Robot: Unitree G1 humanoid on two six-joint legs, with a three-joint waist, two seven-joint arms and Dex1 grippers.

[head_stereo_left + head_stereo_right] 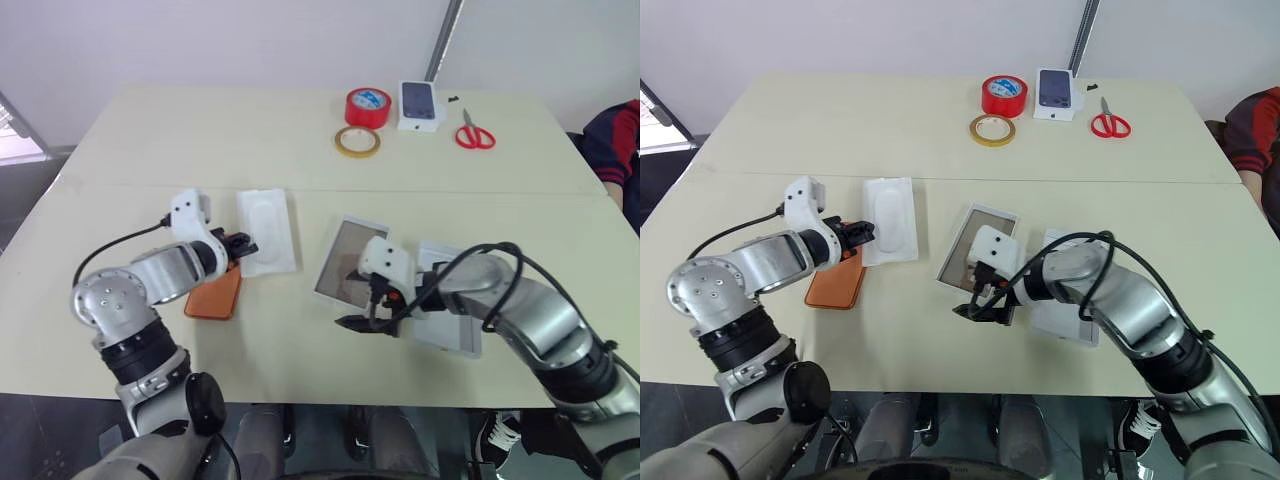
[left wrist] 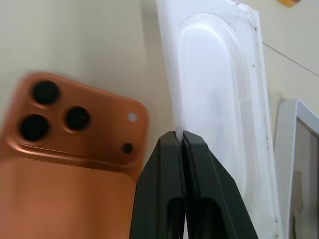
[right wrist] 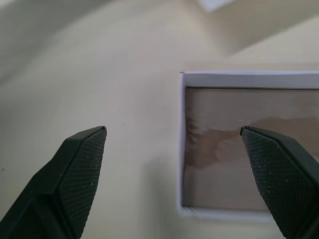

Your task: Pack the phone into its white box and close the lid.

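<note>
The orange phone [image 1: 215, 293] lies camera side up on the table, its lenses [image 2: 47, 107] close beside my left gripper. My left gripper [image 1: 243, 245] is shut on the left edge of the thin white insert [image 2: 219, 99], right next to the phone. The white box [image 1: 350, 262] lies open at mid-table, showing its grey-brown floor [image 3: 239, 144]. My right gripper [image 1: 365, 322] stands open just over the box's near end, one finger [image 3: 75, 169] over bare table and the other over the tray. The lid [image 1: 1065, 322] lies to the right of the box, partly hidden by my right arm.
At the far edge sit a red tape roll [image 1: 368, 106], a yellow tape ring [image 1: 357, 141], a small white box with a phone picture [image 1: 420, 105] and red scissors [image 1: 474, 134]. A person's sleeve [image 1: 620, 140] shows at the right edge.
</note>
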